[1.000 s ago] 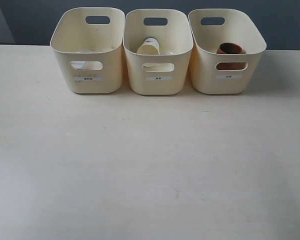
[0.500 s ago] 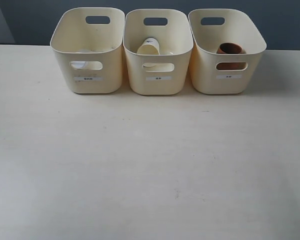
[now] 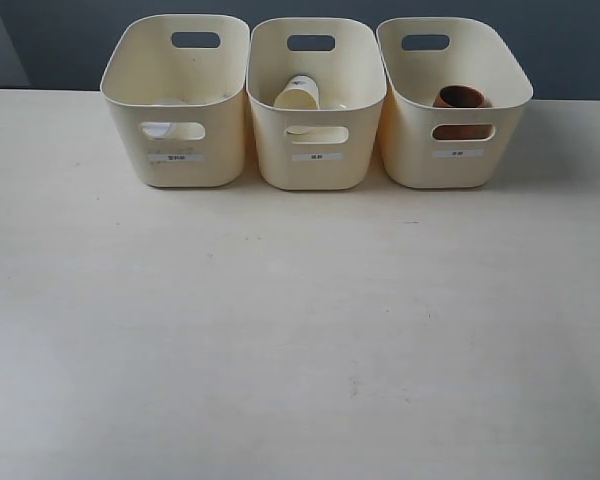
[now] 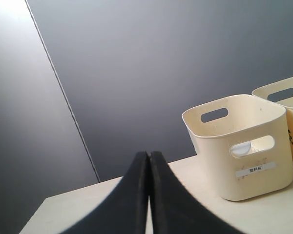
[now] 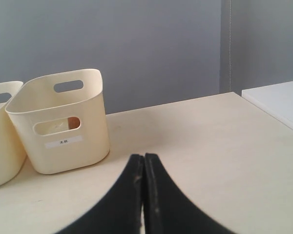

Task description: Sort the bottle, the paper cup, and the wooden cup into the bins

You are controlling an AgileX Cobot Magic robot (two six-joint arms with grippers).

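Three cream bins stand in a row at the table's far edge. The left bin holds the bottle, of which only a pale patch shows through the front cutout. In the middle bin the white paper cup lies tilted. The right bin holds the reddish-brown wooden cup. Neither arm appears in the exterior view. My left gripper is shut and empty, with the left bin off to one side. My right gripper is shut and empty, away from the right bin.
The pale wooden table stretches in front of the bins. A dark grey wall rises behind them. A white surface lies past the table's edge in the right wrist view.
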